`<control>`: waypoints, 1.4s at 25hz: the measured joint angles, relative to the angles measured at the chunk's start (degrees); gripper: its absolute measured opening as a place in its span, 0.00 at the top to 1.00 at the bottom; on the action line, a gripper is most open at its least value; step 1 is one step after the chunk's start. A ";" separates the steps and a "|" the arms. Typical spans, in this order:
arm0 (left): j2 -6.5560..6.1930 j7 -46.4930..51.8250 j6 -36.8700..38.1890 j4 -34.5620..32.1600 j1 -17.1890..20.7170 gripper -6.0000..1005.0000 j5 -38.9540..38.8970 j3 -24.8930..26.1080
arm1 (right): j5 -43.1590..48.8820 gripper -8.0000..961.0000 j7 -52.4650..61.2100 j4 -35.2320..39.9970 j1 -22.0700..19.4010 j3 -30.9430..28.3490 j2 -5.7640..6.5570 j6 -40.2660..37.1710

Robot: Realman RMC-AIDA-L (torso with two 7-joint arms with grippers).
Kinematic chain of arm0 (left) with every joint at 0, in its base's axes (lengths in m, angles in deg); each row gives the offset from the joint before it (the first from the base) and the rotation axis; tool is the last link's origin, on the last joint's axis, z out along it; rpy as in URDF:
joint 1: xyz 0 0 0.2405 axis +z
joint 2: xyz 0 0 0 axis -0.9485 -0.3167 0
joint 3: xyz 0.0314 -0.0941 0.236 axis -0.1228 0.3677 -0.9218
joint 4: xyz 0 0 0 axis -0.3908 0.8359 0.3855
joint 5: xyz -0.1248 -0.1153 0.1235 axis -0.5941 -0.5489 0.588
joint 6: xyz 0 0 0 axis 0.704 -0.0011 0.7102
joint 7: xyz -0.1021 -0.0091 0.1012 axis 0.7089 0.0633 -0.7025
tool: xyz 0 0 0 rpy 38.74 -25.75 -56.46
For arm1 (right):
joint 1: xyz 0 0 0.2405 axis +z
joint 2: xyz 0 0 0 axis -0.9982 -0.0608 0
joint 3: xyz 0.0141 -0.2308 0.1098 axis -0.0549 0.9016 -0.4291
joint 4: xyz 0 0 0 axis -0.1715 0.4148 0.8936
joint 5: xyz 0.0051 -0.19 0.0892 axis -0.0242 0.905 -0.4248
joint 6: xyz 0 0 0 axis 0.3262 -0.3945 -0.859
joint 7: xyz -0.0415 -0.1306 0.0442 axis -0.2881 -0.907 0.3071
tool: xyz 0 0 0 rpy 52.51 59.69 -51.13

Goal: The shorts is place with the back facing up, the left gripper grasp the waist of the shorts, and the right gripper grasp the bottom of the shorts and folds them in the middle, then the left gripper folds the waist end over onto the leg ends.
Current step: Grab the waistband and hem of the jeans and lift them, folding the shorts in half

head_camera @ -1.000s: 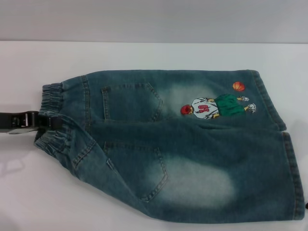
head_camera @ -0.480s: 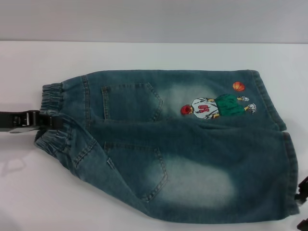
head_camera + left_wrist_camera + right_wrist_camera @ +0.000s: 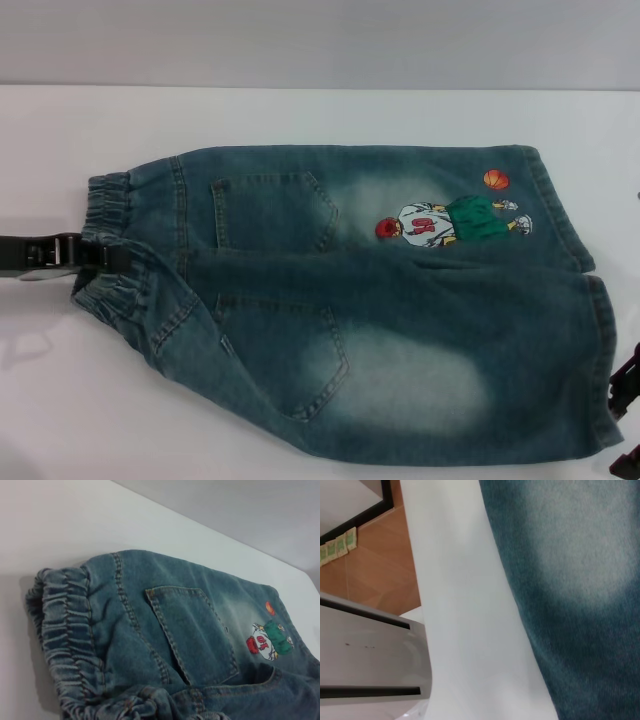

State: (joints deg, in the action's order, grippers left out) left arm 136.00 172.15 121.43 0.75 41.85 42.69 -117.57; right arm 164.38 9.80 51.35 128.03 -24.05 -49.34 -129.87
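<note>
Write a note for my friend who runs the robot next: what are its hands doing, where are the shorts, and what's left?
Left gripper: at the waist of the shorts, looks shut on it.
Right gripper: beside the leg hems at the table's right edge, grip unclear, not holding them yet.
Shorts: spread flat, pockets and cartoon print facing up.
Done: waist grabbed.
Left: grab the hems, fold in the middle, then fold waist over the leg ends.

Left gripper (image 3: 100,256): black, boxy jaw block on flat dark arm, pale metallic clasp-like fitting mid-length, at 9 o'clock of head view. Right gripper (image 3: 625,385): black angular parts, only sliver visible at 4 o'clock edge.
</note>
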 joint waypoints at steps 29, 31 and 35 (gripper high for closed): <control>-0.36 -0.15 -0.25 0.00 -0.26 0.86 -0.07 -0.01 | -0.19 0.73 -2.25 1.50 -0.39 0.43 -2.34 1.42; -0.41 -0.18 -0.26 0.00 -0.27 0.85 -0.14 0.00 | -0.19 0.77 -2.25 1.50 -0.40 0.44 -2.37 1.42; -0.44 -0.27 -0.23 0.00 -0.28 0.85 -0.24 0.08 | -0.20 0.86 -2.26 1.49 -0.69 0.45 -2.65 1.68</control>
State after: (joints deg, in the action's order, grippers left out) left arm 135.56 171.88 121.20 0.75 41.57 42.45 -117.49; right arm 164.19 7.54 52.84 127.34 -23.60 -51.99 -128.20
